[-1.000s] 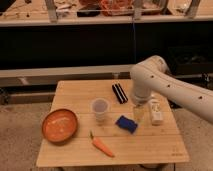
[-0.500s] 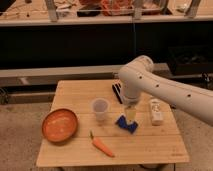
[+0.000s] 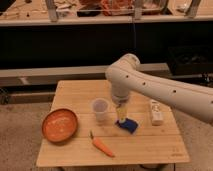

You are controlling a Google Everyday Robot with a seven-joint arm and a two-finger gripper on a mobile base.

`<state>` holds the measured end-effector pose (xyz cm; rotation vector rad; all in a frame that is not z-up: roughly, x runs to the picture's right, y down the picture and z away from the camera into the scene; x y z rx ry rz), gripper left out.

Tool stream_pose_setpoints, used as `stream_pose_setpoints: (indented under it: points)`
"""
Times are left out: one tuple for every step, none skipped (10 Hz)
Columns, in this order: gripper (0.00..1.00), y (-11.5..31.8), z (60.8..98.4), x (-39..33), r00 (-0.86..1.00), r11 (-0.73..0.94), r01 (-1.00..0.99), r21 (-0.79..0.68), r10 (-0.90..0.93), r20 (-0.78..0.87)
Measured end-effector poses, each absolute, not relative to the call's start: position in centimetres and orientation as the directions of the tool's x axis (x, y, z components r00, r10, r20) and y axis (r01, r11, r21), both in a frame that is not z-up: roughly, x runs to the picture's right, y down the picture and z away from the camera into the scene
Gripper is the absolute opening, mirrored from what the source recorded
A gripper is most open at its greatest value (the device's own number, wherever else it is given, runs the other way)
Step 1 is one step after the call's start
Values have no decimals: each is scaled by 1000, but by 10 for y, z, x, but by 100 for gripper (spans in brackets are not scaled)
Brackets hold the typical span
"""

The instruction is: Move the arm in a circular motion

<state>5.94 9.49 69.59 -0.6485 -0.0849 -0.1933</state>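
Hiding from view: the arm (image 3: 150, 87) comes in from the right edge, where its far end is cut off; its rounded joint covers the back middle of the wooden table (image 3: 150, 147).
Gripper: the gripper (image 3: 121, 114) hangs below the wrist, pointing down over the table's middle, above the blue item (image 3: 130, 125); apart or together, cannot tell; touching the blue item or not, cannot tell.
Blue item: flat, dark blue, its back edge covered by the gripper; kind not clear.
White item: white oblong item (image 3: 156, 112) lying at the table's right, just under the arm; kind not clear.
Cup: pale translucent cup (image 3: 100, 110), upright, just left of the gripper.
Bowl: orange bowl (image 3: 59, 125), left front of the table.
Carrot: carrot (image 3: 102, 146) lying at the front, between bowl and blue item.
Background: dark shelving (image 3: 75, 45) behind the table; clutter on top, cut off by the upper edge.
Count: one arm, one gripper; five table items, one of each.
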Motion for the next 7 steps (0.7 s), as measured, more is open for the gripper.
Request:
stream_pose_setpoints:
  points:
    - [80, 90, 697, 52, 976, 777, 215, -592, -162, 143]
    - [80, 84, 700, 43, 974, 777, 228, -587, -173, 149]
    - [80, 76, 703, 28, 968, 772, 250, -584, -189, 164]
    - [80, 71, 706, 19, 965, 770, 262, -582, -200, 171]
    - [80, 68, 707, 17, 963, 767, 270, -582, -208, 173]
    - [80, 64, 709, 16, 961, 766, 278, -580, -215, 176]
    - [80, 60, 711, 15, 958, 767, 286, -574, -223, 180]
